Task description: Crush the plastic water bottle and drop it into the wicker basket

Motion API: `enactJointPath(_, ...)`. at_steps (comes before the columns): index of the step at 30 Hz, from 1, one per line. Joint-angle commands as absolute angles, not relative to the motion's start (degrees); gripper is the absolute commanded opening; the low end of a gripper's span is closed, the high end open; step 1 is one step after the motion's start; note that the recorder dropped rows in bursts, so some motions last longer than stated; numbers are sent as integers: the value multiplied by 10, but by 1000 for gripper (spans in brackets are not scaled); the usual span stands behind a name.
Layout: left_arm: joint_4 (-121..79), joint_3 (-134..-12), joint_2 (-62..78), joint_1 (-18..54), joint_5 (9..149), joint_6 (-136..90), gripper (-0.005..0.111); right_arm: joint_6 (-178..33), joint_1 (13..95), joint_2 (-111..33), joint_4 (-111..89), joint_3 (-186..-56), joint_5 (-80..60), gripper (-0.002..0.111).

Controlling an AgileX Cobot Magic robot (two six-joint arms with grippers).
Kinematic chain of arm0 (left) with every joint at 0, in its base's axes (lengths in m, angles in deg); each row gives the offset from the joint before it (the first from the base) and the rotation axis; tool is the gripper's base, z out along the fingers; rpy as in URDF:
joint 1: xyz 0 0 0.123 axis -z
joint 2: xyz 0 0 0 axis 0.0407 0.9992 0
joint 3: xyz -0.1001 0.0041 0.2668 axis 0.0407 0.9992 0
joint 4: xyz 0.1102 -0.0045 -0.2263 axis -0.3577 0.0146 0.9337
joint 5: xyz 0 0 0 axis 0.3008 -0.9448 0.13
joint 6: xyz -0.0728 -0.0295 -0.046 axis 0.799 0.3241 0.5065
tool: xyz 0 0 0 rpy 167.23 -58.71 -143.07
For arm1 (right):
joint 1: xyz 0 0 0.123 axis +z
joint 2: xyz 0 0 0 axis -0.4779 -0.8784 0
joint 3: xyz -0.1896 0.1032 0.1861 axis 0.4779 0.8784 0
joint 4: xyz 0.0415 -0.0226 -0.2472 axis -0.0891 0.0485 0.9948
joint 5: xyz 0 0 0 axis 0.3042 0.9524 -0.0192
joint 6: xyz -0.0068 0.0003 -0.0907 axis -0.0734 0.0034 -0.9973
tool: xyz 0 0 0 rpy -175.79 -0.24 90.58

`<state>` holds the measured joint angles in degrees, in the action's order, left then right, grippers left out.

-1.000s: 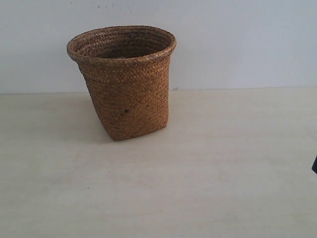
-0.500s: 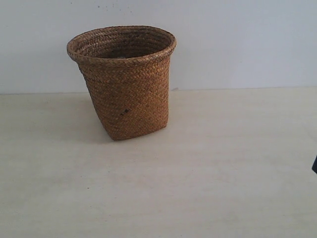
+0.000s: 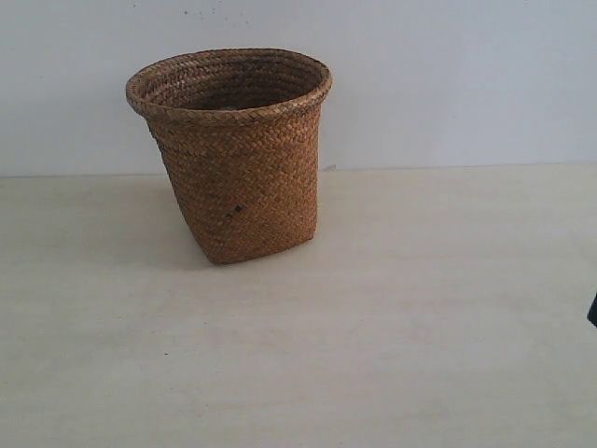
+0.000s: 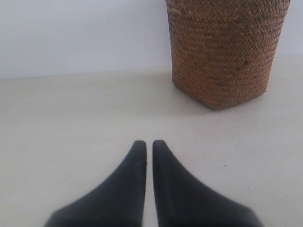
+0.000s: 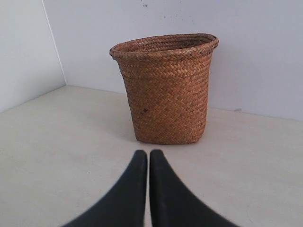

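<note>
The wicker basket point(image 3: 238, 154) stands upright on the pale table toward the back left in the exterior view. It also shows in the left wrist view as the wicker basket point(image 4: 222, 52) and in the right wrist view as the wicker basket point(image 5: 165, 90). No plastic water bottle shows in any view. My left gripper point(image 4: 149, 142) is shut with nothing between its black fingers, well above the table and well short of the basket. My right gripper point(image 5: 148, 151) is shut and empty too, pointing at the basket's base from a short distance.
A white wall point(image 3: 448, 75) runs behind the table point(image 3: 392, 308). A second wall meets it at a corner point(image 5: 54, 47) beside the basket. A dark sliver of the right arm point(image 3: 592, 310) shows at the exterior view's right edge.
</note>
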<state>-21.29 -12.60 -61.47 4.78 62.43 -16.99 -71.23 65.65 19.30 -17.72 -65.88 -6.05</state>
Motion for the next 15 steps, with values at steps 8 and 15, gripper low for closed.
enactJointPath(8,-213,-124,-616,33,626,-174,4,-713,657,197,-179,-658,-66,0)
enactJointPath(15,-213,-124,-616,26,626,-174,4,-713,657,197,-179,-658,-66,0)
